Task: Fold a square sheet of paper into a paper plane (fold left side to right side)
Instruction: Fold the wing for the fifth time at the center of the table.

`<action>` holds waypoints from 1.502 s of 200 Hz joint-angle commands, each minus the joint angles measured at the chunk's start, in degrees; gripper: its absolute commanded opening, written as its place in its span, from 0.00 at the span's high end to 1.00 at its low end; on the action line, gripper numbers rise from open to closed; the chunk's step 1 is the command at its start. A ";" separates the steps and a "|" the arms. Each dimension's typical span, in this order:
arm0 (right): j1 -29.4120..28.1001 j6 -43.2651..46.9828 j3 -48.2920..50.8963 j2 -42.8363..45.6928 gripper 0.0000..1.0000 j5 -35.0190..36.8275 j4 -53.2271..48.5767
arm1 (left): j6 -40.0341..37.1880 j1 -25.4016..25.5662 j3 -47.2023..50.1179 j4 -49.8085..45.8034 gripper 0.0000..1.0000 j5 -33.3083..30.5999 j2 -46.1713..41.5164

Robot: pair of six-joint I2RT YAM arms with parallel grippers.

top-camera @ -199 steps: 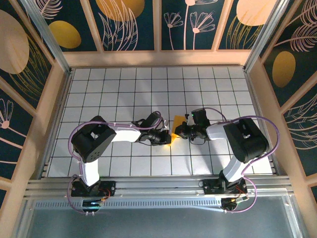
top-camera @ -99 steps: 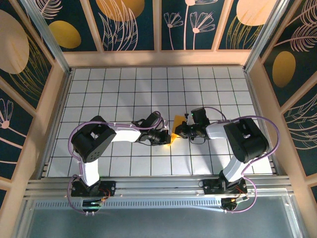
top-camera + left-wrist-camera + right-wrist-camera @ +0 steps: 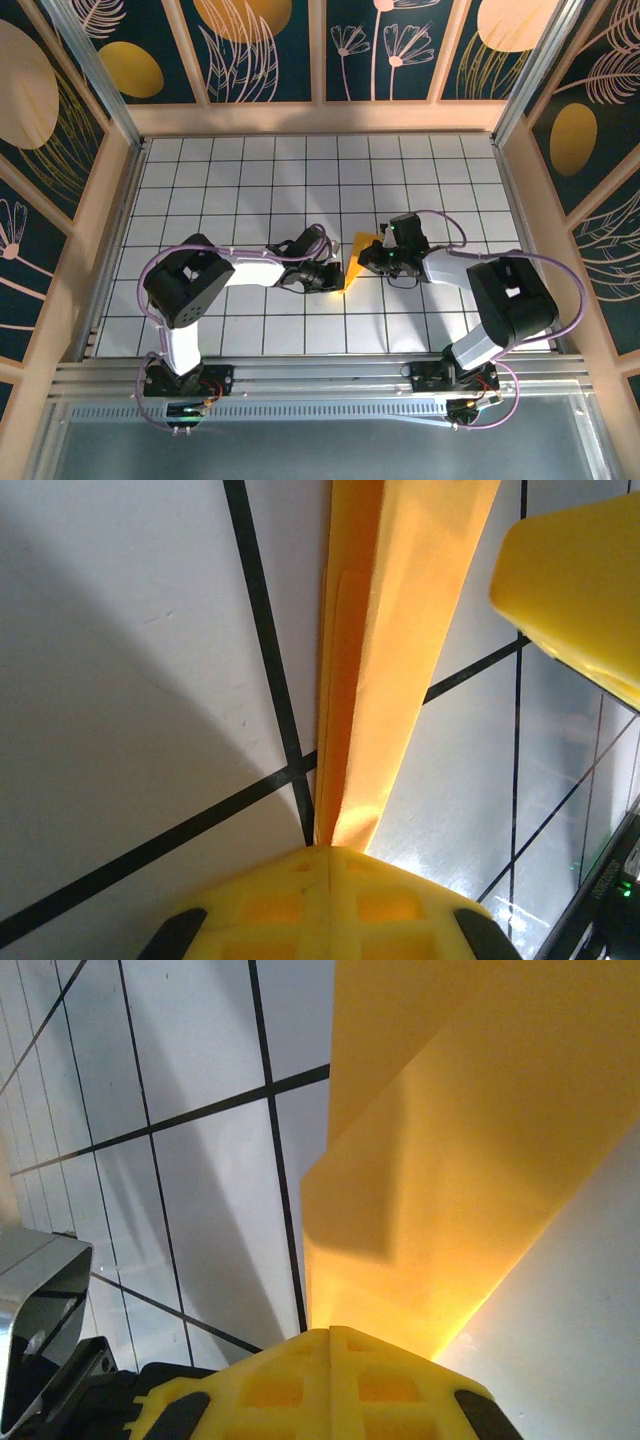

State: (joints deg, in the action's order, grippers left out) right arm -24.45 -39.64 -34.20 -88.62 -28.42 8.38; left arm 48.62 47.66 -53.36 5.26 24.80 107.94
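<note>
The orange-yellow sheet of paper (image 3: pixel 357 256), folded into a narrow pointed shape, is held by my left gripper only. My left gripper (image 3: pixel 337 277) is shut on its near, narrow end. In the left wrist view the folded paper (image 3: pixel 400 630) runs as a strip up from the shut left gripper (image 3: pixel 330 852), and a yellow finger of the right gripper (image 3: pixel 575 585) shows at the upper right. My right gripper (image 3: pixel 378 256) is shut beside the wider far end. In the right wrist view the paper (image 3: pixel 470 1140) spreads wide beyond the shut right gripper (image 3: pixel 330 1332).
The white tiled floor (image 3: pixel 250 190) with black grid lines lies under both arms. Wooden walls with dark patterned panels (image 3: pixel 260 50) enclose it on three sides. An aluminium rail (image 3: pixel 320 375) runs along the near edge, where the arm bases are bolted.
The right arm has swung its elbow out to the right and its gripper has lifted slightly. More of the paper shows between the two grippers. The left arm has stayed put.
</note>
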 commanded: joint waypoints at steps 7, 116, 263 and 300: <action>-2.49 -1.91 1.50 0.40 1.00 0.31 1.55 | -1.41 0.41 -0.56 -6.21 1.00 -2.98 1.66; -4.37 -3.25 1.74 -5.23 1.00 1.77 3.36 | -2.64 1.05 -3.78 -10.87 1.00 -5.72 3.14; 5.66 6.77 -5.44 -3.72 1.00 1.26 -1.52 | -3.38 1.21 -4.09 -10.82 1.00 -5.11 3.68; 4.60 4.95 -4.48 -3.89 1.00 -1.11 1.18 | -3.38 1.21 -4.03 -10.05 1.00 -4.76 3.33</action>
State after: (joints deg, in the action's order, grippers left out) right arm -18.96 -34.83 -38.61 -92.92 -28.51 8.95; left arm 46.46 48.56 -58.33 -0.38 21.82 109.67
